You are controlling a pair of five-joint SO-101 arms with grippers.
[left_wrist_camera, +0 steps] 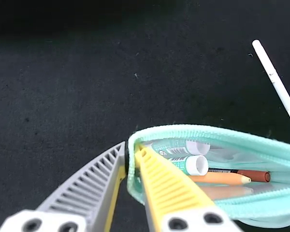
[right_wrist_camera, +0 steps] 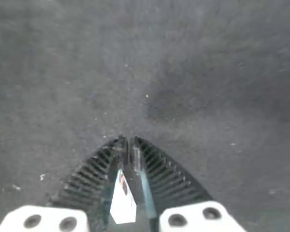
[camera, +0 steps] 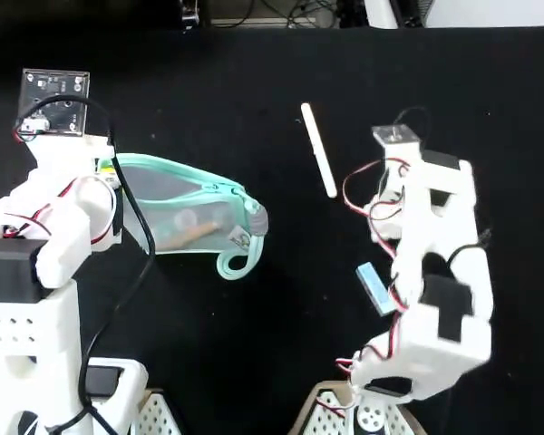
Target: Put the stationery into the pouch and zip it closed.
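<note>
Black cloth (camera: 254, 82) covers the table in the high view, where the mint pouch (camera: 186, 213) stretches away from the left pincer (camera: 107, 172), a white pen (camera: 318, 149) lies well beyond the right pincer (camera: 385, 294), and a flat blue piece (camera: 373, 281) lies beside that pincer's arm. Left wrist view: the left pincer is clenched on the pouch rim, its yellow finger (left_wrist_camera: 159, 183) inside and grey finger (left_wrist_camera: 99, 179) outside, with a pencil (left_wrist_camera: 222, 179) and capped tubes (left_wrist_camera: 191, 164) in the pouch just past its tips. Right wrist view: the right pincer is shut with the flat blue piece behind its tips, over the cloth.
</note>
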